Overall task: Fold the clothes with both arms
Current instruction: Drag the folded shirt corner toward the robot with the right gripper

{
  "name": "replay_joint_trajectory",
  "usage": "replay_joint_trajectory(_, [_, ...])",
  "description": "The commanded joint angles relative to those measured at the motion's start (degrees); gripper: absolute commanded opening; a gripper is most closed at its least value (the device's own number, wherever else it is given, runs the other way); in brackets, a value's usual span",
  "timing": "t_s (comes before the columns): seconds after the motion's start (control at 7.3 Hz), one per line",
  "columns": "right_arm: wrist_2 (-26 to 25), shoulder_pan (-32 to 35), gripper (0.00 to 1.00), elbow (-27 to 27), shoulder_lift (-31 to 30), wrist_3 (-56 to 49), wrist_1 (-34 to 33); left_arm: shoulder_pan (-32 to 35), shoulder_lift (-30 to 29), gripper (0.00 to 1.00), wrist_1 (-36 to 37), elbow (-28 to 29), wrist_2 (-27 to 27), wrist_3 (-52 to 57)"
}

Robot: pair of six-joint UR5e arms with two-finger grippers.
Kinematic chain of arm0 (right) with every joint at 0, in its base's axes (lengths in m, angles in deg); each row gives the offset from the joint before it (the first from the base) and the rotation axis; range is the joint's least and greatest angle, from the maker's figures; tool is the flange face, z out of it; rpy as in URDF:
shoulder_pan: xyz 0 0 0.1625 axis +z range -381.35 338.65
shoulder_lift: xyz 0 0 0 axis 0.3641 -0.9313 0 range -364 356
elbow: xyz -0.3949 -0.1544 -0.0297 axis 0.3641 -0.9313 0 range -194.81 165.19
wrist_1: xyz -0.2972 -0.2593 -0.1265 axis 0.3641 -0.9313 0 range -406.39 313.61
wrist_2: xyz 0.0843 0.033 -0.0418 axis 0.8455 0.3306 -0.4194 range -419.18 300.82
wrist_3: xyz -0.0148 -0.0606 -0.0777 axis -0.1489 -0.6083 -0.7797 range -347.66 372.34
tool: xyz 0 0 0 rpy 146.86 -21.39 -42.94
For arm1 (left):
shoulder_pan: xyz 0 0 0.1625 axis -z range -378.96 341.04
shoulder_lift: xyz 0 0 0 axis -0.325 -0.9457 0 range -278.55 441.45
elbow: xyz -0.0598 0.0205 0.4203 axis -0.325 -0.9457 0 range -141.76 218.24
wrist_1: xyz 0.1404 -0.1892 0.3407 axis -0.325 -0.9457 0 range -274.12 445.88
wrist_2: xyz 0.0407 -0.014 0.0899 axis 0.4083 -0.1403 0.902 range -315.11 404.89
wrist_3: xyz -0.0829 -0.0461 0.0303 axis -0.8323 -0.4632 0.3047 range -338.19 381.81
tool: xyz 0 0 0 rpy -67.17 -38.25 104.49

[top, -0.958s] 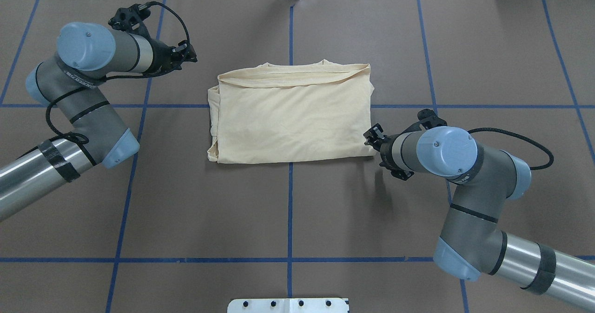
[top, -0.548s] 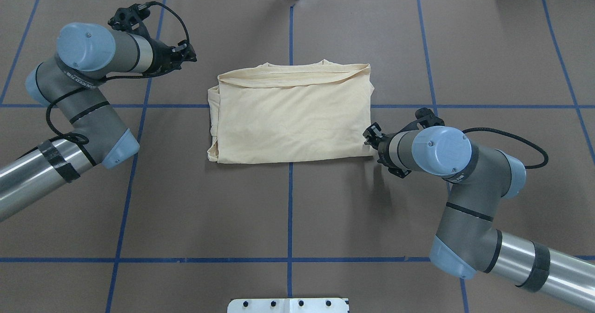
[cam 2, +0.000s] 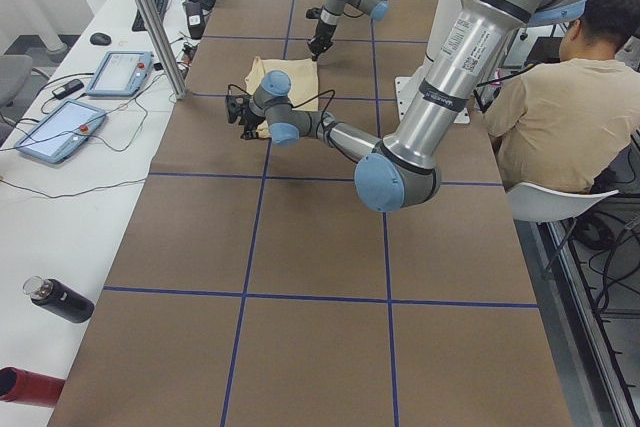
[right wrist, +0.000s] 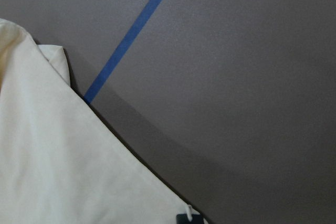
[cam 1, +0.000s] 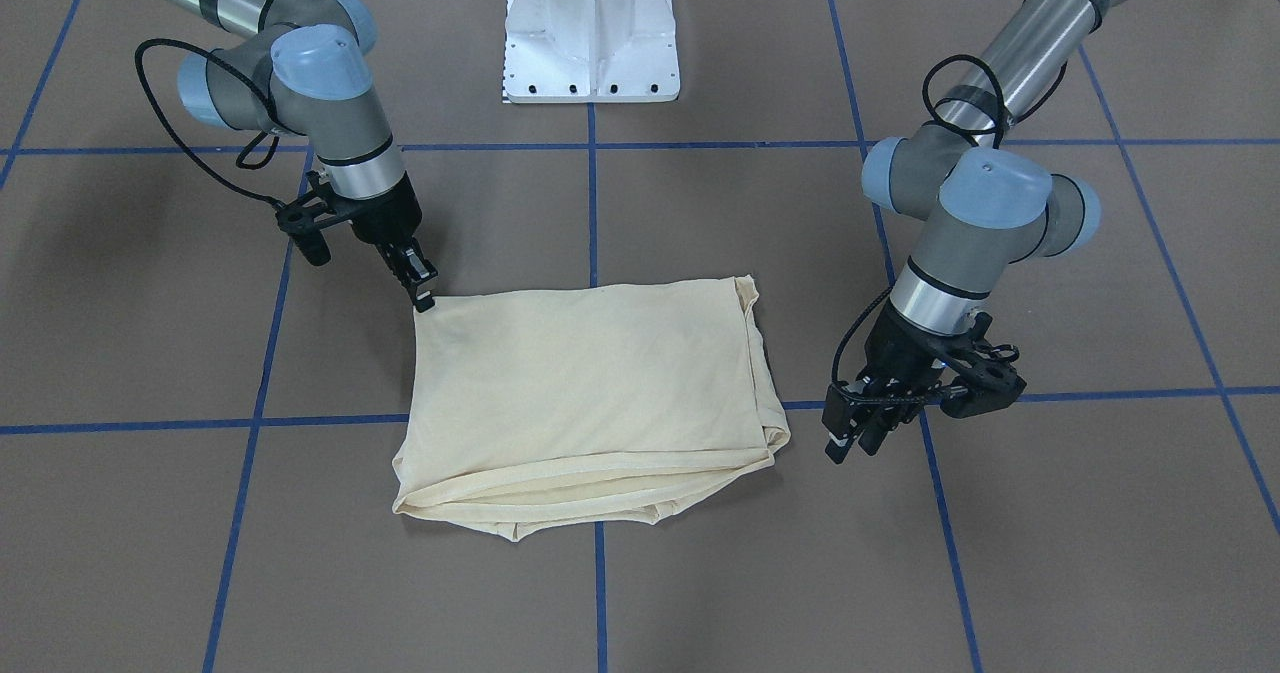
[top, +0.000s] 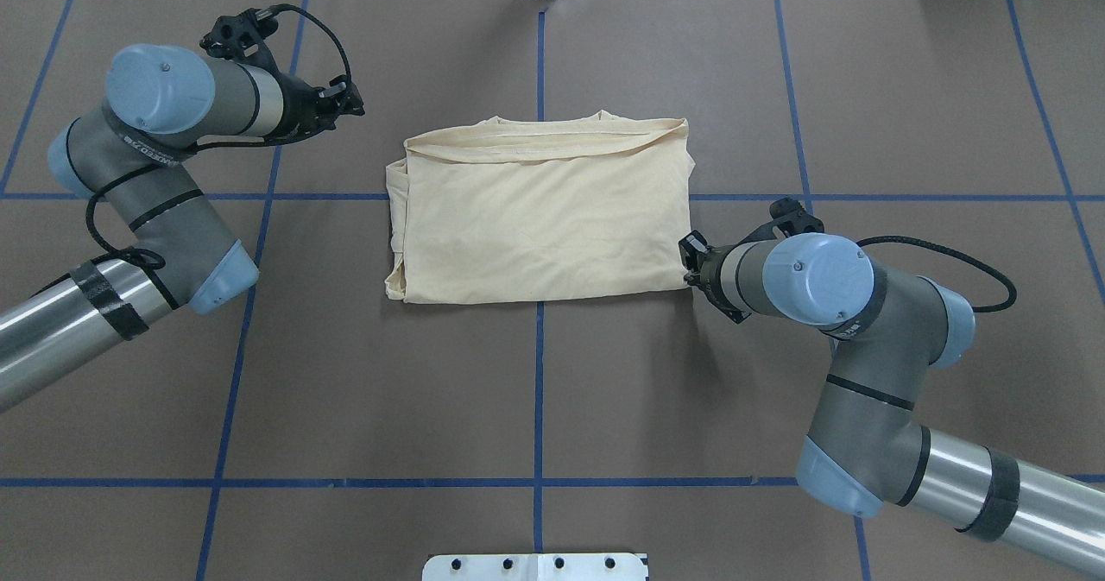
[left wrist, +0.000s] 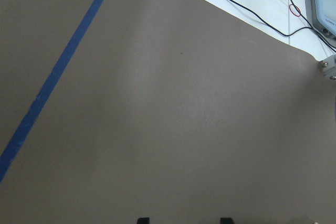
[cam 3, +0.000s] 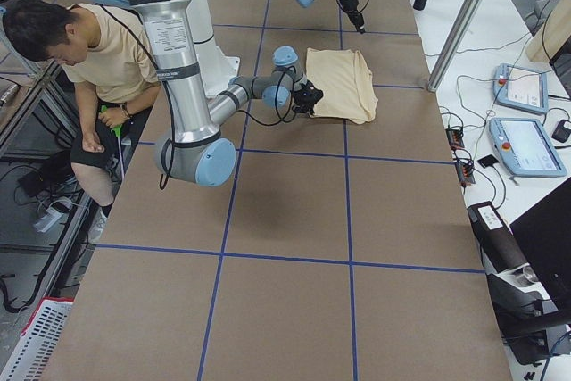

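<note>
The cream-yellow shirt lies folded into a flat rectangle at the table's middle, print hidden. My right gripper is low at the shirt's near right corner, its fingers together and tips touching the cloth edge. In the right wrist view the shirt fills the lower left, with one fingertip at its edge. My left gripper hovers off the shirt's far left corner, apart from it. It stands open, with only bare table between its fingertips.
Blue tape lines cross the brown table cover. The white pedestal base stands at the robot's edge. A seated person is beside the base. Tablets, cables and a metal post line the far side.
The right arm has shifted slightly left and its gripper has closed in on the shirt's near right corner. The left arm and the shirt have barely moved.
</note>
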Motion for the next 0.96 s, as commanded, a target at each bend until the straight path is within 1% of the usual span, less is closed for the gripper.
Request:
replay_joint_trajectory(0.0, [0.3, 0.4, 0.00, 1.1, 0.0, 0.1, -0.1, 0.0, 0.0, 0.55, 0.0, 0.0, 0.0, 0.0])
replay_joint_trajectory(0.14, [0.4, 0.4, 0.00, 3.7, -1.0, 0.4, -0.2, 0.0, 0.0, 0.55, 0.0, -0.2, 0.0, 0.0])
replay_joint_trajectory(0.27, [1.9, -0.7, 0.00, 7.9, -3.1, 0.5, -2.2, 0.0, 0.0, 0.54, 0.0, -0.3, -0.3, 0.1])
replay_joint_trajectory(0.41, [4.0, -3.4, 0.00, 13.1, -4.6, 0.5, -6.4, 0.0, -0.1, 0.54, 0.0, -0.3, -0.8, 0.2])
replay_joint_trajectory(0.55, [4.5, -9.0, 0.00, 17.4, -5.1, 0.5, -11.9, 0.0, -0.2, 0.54, 0.0, -1.2, -1.2, 0.2])
replay_joint_trajectory(0.68, [4.4, -16.1, 0.00, 21.0, -7.1, 0.6, -16.3, 0.0, 0.0, 0.54, 0.2, -2.5, -4.8, 0.1])
replay_joint_trajectory(0.82, [4.5, -20.6, 0.00, 24.2, -9.4, 0.6, -16.4, 0.0, 0.0, 0.54, 0.2, -3.0, -6.7, -0.2])
